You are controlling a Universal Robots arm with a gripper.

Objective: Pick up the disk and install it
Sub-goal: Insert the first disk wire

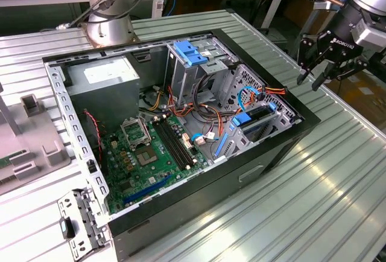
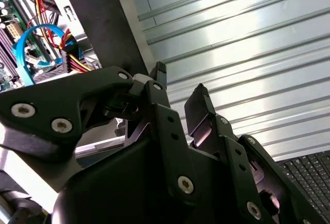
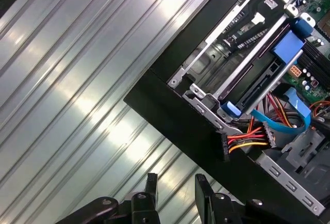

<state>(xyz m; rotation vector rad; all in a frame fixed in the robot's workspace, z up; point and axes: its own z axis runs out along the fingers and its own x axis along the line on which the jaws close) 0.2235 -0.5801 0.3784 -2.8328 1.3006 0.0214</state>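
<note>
The disk (image 1: 257, 118), dark and held in a blue carrier frame, lies inside the lower drive cage at the corner of the open computer case (image 1: 283, 147) toward the exterior view's right. In the first wrist view the carrier's blue tab (image 3: 287, 47) shows between the cage rails. My gripper (image 1: 312, 79) hangs in the air outside that corner, above the ribbed metal table (image 1: 338, 183). It is open, and in both wrist views its black fingers (image 2: 157, 77) have nothing between them. The gripper (image 3: 176, 182) is apart from the case wall.
A blue bracket (image 1: 190, 52) tops the upper metal drive cage. Red, yellow and black power wires (image 3: 247, 139) and a blue flat cable (image 3: 289, 121) hang loose beside the lower cage. The case also holds a motherboard (image 1: 145, 153) and a power supply (image 1: 102, 81). A keyboard (image 2: 309, 175) lies nearby.
</note>
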